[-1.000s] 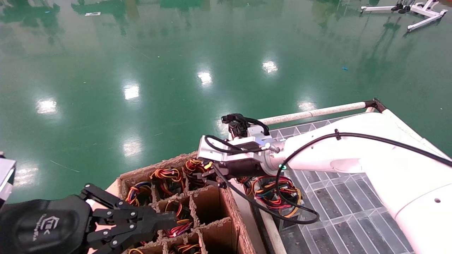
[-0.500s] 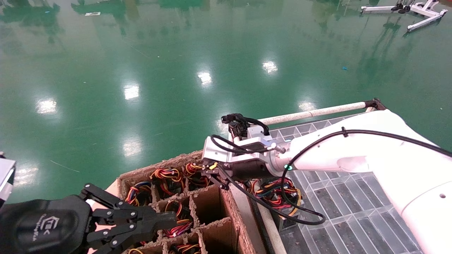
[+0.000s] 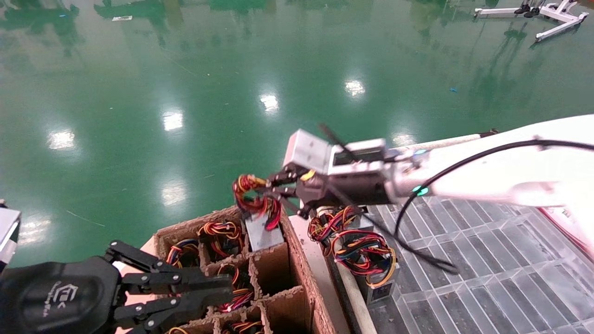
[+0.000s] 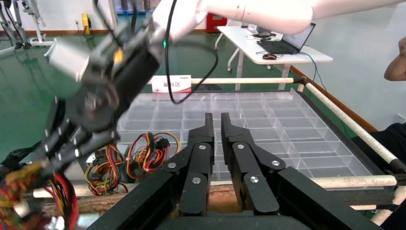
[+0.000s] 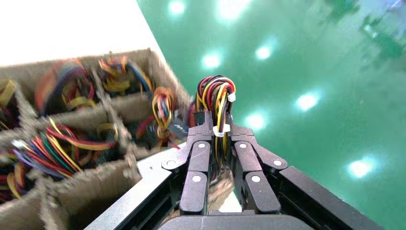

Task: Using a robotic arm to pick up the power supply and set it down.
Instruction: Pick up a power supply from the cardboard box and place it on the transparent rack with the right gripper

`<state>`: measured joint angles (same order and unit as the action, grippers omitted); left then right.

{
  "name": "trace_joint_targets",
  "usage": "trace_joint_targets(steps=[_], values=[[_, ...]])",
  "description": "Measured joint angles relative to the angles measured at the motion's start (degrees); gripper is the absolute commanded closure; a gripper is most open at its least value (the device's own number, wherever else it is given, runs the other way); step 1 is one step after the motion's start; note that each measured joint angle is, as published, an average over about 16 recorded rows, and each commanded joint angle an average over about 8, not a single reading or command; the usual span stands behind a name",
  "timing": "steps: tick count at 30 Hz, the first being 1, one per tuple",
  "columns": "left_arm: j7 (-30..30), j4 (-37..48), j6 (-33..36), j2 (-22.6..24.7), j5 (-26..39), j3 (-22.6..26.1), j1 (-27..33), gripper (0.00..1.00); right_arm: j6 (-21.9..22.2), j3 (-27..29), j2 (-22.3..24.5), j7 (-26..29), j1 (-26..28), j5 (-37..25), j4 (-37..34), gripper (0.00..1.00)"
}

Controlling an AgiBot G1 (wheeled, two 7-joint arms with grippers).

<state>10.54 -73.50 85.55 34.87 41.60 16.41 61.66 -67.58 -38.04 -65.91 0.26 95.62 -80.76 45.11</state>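
Power supply (image 3: 262, 232), a small grey metal box trailing red, yellow and black wires (image 3: 254, 198), hangs by that bundle from my right black two-finger tool (image 3: 271, 183), clenched on the wires, still partly inside a cell of the brown divided cardboard carton (image 3: 301, 273). My left tool (image 3: 218, 290) waits nearly closed, gripping nothing, at the carton's left side.

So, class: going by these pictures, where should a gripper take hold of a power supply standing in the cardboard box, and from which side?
By its wire bundle, from above. The grey body sits down in a cardboard cell, walls close around it; only the wires stick out. The right gripper is shut on that bundle, probably for this reason.
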Motion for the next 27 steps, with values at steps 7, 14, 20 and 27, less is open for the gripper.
trace_joint_targets(steps=[7,14,20,27], values=[[-0.01,0.0,-0.01,-0.01,-0.02,0.03,0.01,0.0,-0.63,3.35,8.38,8.4,0.02,3.17,15.25,1.0],[-0.03,0.0,-0.02,-0.02,-0.04,0.05,0.01,0.0,-1.44,6.73,17.28,16.47,1.78,5.18,27.43,1.0],[-0.04,0.0,-0.03,-0.03,-0.05,0.08,0.02,0.0,-4.12,9.43,24.66,20.17,5.25,6.4,31.8,1.0],[-0.05,0.0,-0.05,-0.04,-0.07,0.1,0.02,0.0,-9.22,11.86,33.06,22.4,8.95,7.98,32.4,1.0]])
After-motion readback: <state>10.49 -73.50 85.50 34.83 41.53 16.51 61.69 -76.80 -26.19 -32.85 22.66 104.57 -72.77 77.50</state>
